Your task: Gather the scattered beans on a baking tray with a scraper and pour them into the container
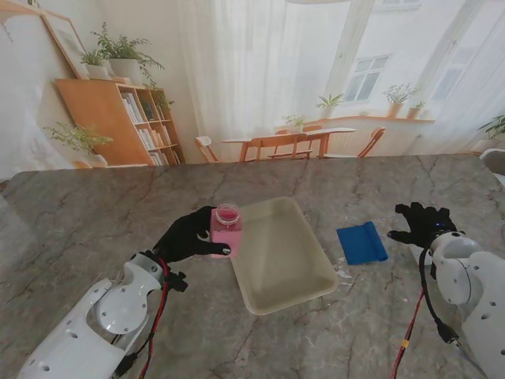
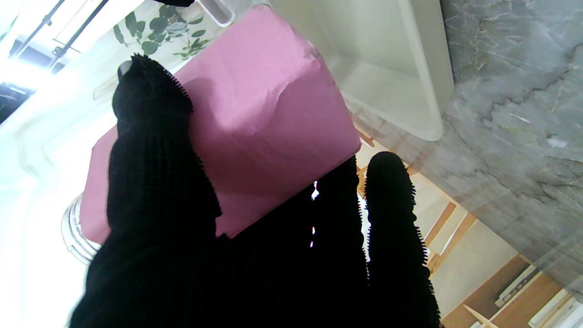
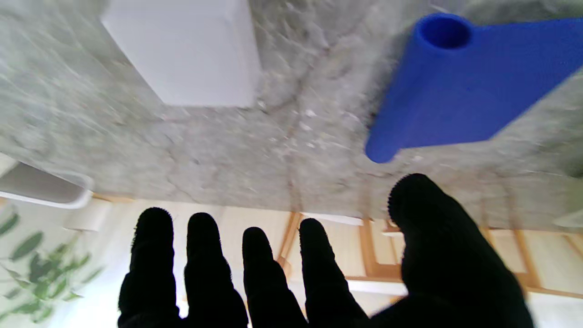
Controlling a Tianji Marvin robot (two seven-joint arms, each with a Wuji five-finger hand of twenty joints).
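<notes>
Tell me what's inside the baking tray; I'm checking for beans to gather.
The baking tray looks bare in the stand view; no beans can be made out, though they may be too small to see. The left hand and pink container cover its left edge.

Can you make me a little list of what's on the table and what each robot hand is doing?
table: grey marble top
tray: cream baking tray in the middle; no beans can be made out in it
jar: pink container, upright, at the tray's left edge
left hand: left hand wrapped around the pink container
scraper: blue scraper lying flat, right of the tray
right hand: right hand open, fingers spread, right of the scraper, not touching it
</notes>
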